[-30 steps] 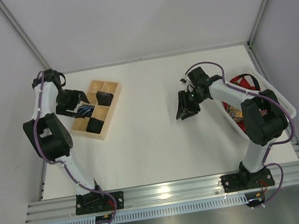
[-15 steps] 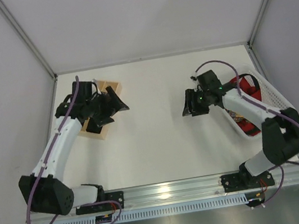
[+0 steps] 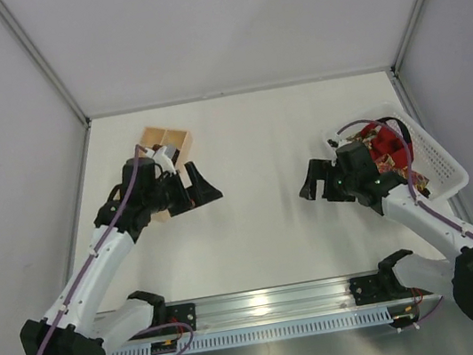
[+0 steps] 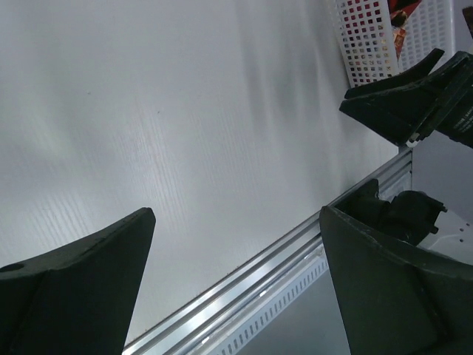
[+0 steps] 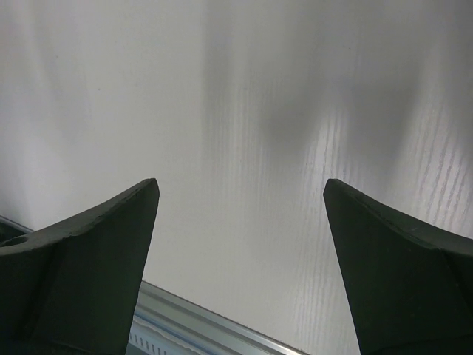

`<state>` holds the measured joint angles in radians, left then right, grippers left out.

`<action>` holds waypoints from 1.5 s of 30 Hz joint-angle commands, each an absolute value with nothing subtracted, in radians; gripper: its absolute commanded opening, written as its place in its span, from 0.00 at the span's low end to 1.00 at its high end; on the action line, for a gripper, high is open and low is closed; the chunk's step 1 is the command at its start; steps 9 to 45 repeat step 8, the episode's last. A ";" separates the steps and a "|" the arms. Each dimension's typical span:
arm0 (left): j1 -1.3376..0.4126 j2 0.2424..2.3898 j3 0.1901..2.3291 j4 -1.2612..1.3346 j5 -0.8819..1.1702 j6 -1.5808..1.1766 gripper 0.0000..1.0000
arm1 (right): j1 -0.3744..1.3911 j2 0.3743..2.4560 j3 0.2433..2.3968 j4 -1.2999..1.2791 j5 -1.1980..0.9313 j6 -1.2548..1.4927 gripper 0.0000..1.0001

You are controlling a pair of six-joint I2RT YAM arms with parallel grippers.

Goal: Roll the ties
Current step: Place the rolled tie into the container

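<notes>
Red ties [image 3: 386,143] lie heaped in the white basket [image 3: 447,164] at the right, with a gold-patterned one [image 3: 420,177] beside them. A bit of red tie [image 4: 403,9] also shows in the left wrist view. My left gripper [image 3: 195,191] hovers open just right of the wooden box [image 3: 164,138], over bare table. The right gripper [image 3: 317,184] hangs open left of the basket. Both wrist views show wide jaws with nothing between them: left gripper [image 4: 238,214], right gripper [image 5: 240,185]. My left arm hides part of the box, but a dark rolled tie still shows in it.
The box's two far compartments look empty. In the left wrist view the basket wall [image 4: 366,44] and the right gripper [image 4: 405,103] are at upper right. The metal rail [image 3: 265,301] runs along the table's near edge.
My left arm has swung from over the box out to its right. The right arm has drawn back toward the near edge. Both grippers have opened wider.
</notes>
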<state>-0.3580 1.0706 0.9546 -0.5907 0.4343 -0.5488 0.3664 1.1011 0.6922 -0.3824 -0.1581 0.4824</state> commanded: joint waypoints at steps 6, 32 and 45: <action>-0.365 0.758 0.571 -0.108 0.433 -0.855 1.00 | 0.437 0.881 0.494 -0.142 -0.070 0.547 1.00; -0.367 0.636 0.447 -0.005 0.404 -0.891 1.00 | 0.465 0.769 0.424 -0.109 -0.038 0.560 1.00; -0.367 0.636 0.447 -0.005 0.404 -0.891 1.00 | 0.465 0.769 0.424 -0.109 -0.038 0.560 1.00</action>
